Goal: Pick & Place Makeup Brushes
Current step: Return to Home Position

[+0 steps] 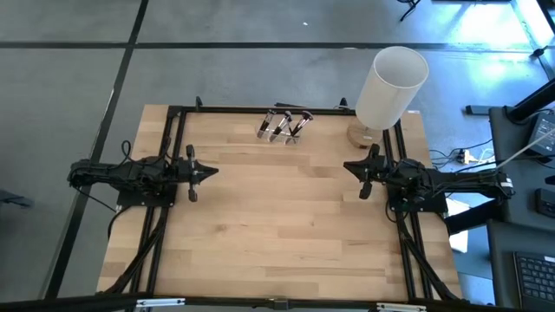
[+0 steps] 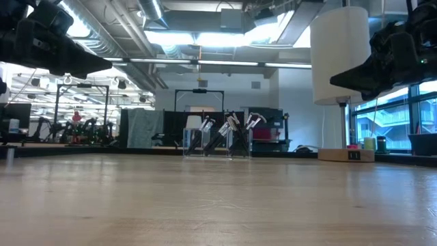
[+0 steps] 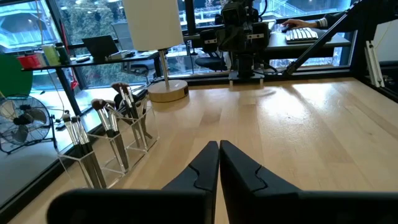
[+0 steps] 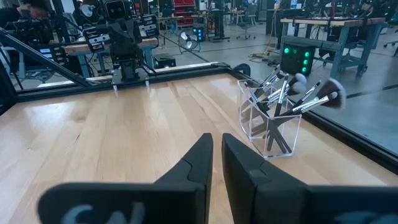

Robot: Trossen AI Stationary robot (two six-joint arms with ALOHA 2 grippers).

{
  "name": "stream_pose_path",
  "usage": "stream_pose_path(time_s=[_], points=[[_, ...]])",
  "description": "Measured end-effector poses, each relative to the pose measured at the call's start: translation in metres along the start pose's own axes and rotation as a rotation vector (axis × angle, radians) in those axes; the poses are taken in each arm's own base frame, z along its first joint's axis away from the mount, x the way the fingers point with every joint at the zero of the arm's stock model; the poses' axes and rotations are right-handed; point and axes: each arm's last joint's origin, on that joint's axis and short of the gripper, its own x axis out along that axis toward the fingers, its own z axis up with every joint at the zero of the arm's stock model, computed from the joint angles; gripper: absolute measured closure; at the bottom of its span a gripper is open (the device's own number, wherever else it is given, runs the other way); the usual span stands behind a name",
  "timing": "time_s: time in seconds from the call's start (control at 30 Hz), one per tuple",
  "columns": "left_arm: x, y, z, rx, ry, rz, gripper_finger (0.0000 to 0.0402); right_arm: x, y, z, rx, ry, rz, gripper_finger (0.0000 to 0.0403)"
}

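Seen from overhead, the makeup brushes [image 1: 284, 126] stand in a clear organizer [image 4: 252, 118] at the upper middle of the wooden table [image 1: 277, 234], near a white lamp [image 1: 392, 82] at upper right. The left gripper [image 1: 213, 172] at mid-left and the right gripper [image 1: 349, 166] at mid-right hover with fingers pressed together.

makeup brushes [image 1: 284, 126] stand far back on the table [image 1: 277, 243] — left pincer [image 1: 212, 172], right pincer [image 1: 348, 166] well apart.

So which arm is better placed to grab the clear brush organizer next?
Left, marginally: the left gripper and right gripper sit about equally far from the clear acrylic organizer, but the white-shaded lamp crowds the right side.
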Motion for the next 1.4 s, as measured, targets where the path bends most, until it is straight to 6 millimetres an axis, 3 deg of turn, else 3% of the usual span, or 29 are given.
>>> stream_pose_path(time_s=[1.4], points=[[0.0000,0.0000,0.0000,0.000,0.000,0.001,0.0391,0.0000,0.0000,0.0001,0.000,0.000,0.000,0.0366]])
